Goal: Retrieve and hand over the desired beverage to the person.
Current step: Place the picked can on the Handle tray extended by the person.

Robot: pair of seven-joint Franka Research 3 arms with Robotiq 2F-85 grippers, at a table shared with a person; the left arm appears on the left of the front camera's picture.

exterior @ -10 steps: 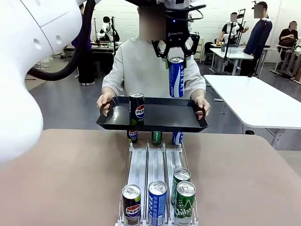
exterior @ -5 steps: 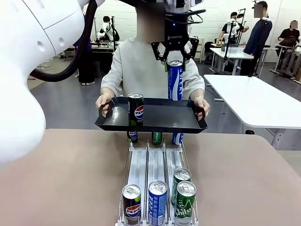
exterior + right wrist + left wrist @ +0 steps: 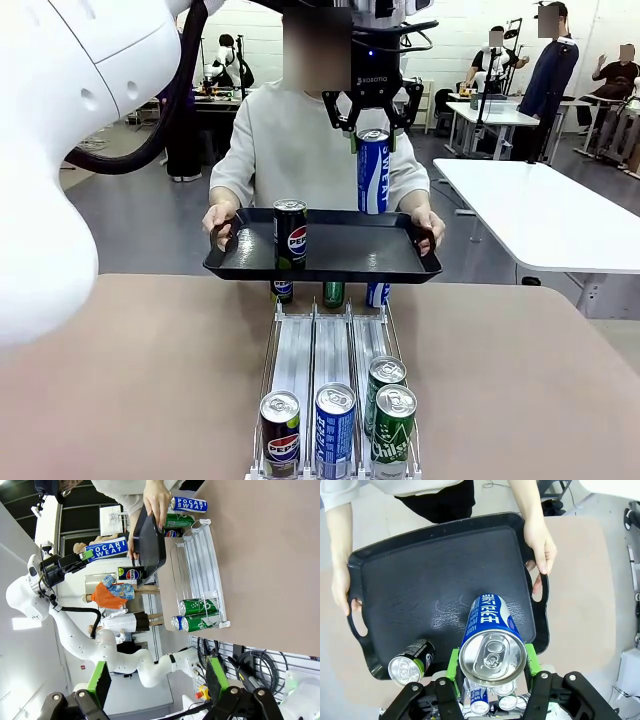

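Observation:
My left gripper [image 3: 373, 132] is shut on the top of a blue Pocari Sweat can [image 3: 373, 175], which hangs upright just above the right half of a black tray [image 3: 330, 262]. The person [image 3: 300, 140], in a light grey top, holds the tray by both handles over the table's far edge. A black Pepsi can [image 3: 290, 233] stands on the tray's left part. From the left wrist, the blue can [image 3: 490, 635] sits between my green pads [image 3: 452, 666] over the bare tray floor [image 3: 435, 580]. My right gripper [image 3: 157, 680] stands open, far back from the tray.
A clear three-lane can rack [image 3: 330, 370] runs down the middle of the brown table [image 3: 130, 380]. Pepsi, blue and two green cans stand at its near end, and three more at its far end under the tray. A white table [image 3: 540, 215] stands at the right.
My left gripper has lowered the blue can slightly toward the tray. The person has held the tray still.

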